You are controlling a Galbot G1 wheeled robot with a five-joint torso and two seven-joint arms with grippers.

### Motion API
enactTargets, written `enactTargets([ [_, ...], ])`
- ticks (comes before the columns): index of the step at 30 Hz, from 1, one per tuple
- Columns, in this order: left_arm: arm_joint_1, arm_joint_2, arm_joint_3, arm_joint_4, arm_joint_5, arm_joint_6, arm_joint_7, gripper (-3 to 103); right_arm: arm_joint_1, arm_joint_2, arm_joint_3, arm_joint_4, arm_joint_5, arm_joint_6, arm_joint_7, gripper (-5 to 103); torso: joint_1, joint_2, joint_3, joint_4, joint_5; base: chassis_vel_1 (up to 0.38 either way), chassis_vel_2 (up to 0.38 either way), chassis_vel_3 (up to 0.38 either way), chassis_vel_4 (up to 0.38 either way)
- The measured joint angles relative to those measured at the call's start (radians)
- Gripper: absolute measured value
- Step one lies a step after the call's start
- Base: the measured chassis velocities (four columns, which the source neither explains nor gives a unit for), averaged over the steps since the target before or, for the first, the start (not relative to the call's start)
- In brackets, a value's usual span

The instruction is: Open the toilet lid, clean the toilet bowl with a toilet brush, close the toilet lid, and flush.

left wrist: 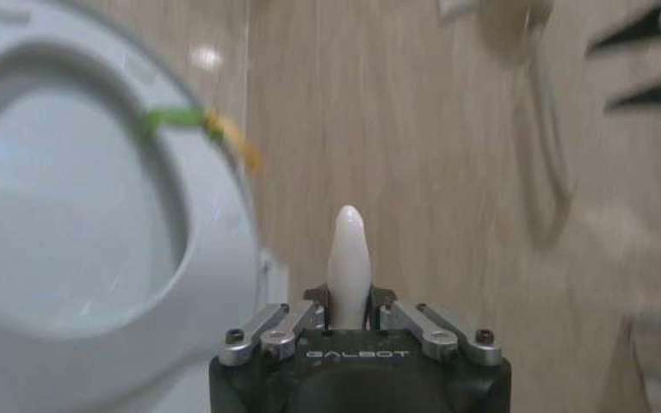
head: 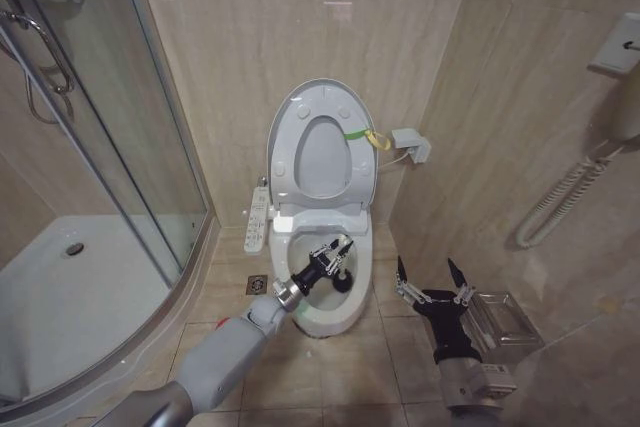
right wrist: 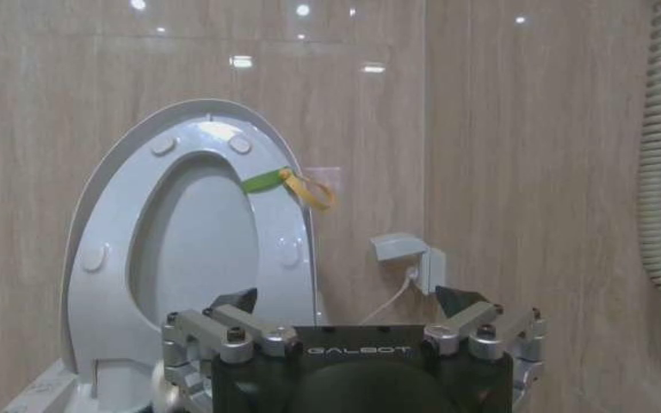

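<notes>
Lid (head: pixel 318 152) stood raised, left gripper (head: pixel 335 257) clamped the toilet brush (left wrist: pixel 348 258) over the toilet bowl (head: pixel 325 319), right gripper (head: pixel 433 282) spread beside it.

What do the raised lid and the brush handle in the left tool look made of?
The toilet lid looks like glossy white moulded plastic: it shines under the lights and has raised bumper pads. The toilet brush handle, clamped in the left tool, looks like smooth pale plastic with a rounded tip, though I can't be certain.

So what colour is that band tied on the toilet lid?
Yellow-green band on the toilet lid; clearest in the right wrist view.
</notes>
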Motion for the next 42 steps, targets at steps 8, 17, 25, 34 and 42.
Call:
enactTargets([
  [8, -0.018, -0.005, -0.038, 0.152, 0.020, -0.013, 0.038, 22, 0.000, 0.000, 0.000, 0.000, 0.000, 0.000, 0.000, 100, 0.000, 0.000, 0.000, 0.0006, 0.0000, 0.000, 0.000, 0.000, 0.000],
  [17, 0.002, 0.019, -0.014, -0.061, -0.005, 0.012, -0.012, 22, 0.000, 0.000, 0.000, 0.000, 0.000, 0.000, 0.000, 100, 0.000, 0.000, 0.000, -0.0002, 0.0001, 0.000, 0.000, 0.000, 0.000],
  [25, -0.013, -0.005, -0.032, 0.121, 0.024, -0.012, 0.017, 22, 0.000, 0.000, 0.000, 0.000, 0.000, 0.000, 0.000, 100, 0.000, 0.000, 0.000, 0.0005, 0.0001, 0.000, 0.000, 0.000, 0.000],
  [34, 0.009, 0.030, -0.029, -0.030, 0.004, 0.003, -0.011, 22, 0.000, 0.000, 0.000, 0.000, 0.000, 0.000, 0.000, 100, 0.000, 0.000, 0.000, 0.0002, 0.0001, 0.000, 0.000, 0.000, 0.000],
  [42, 0.011, -0.007, -0.020, 0.078, 0.064, -0.008, -0.016, 22, 0.000, 0.000, 0.000, 0.000, 0.000, 0.000, 0.000, 100, 0.000, 0.000, 0.000, 0.0007, 0.0000, 0.000, 0.000, 0.000, 0.000],
])
